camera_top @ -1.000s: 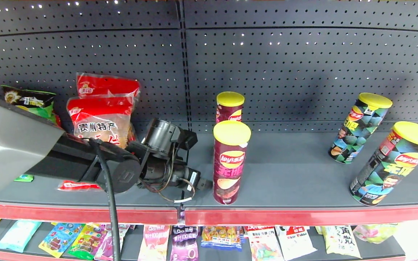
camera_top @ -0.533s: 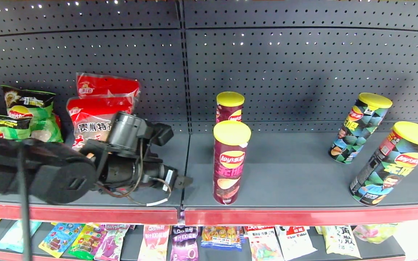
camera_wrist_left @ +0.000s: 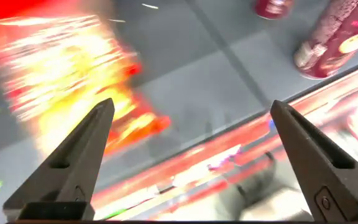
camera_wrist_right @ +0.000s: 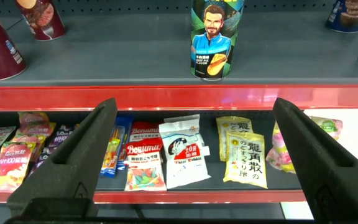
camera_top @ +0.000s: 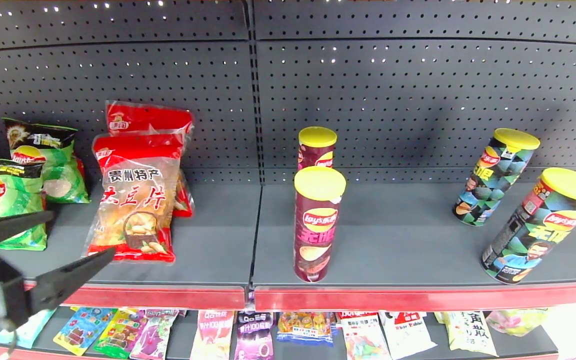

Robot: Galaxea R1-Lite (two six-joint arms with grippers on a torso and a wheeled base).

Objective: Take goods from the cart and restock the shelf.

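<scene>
Shelf (camera_top: 398, 235) front edge is a red lip (camera_top: 368, 297). L gripper (camera_top: 83, 232) sits at the lip's left end, jaws wide apart, just in front of red snack bag (camera_top: 135, 210). That bag stands on the shelf, leaning back on 2nd red bag (camera_top: 148, 117). Bare deck betw red snack bag & maroon can (camera_top: 316, 225), more betw maroon can & teal cans (camera_top: 543, 235) at right. R gripper (camera_wrist_right: 194, 102) also spread, facing the lip.

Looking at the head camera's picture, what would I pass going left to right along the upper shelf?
Green chip bags → red snack bags → maroon chip cans with yellow lids → patterned can farther back → patterned can near the shelf edge.
</scene>
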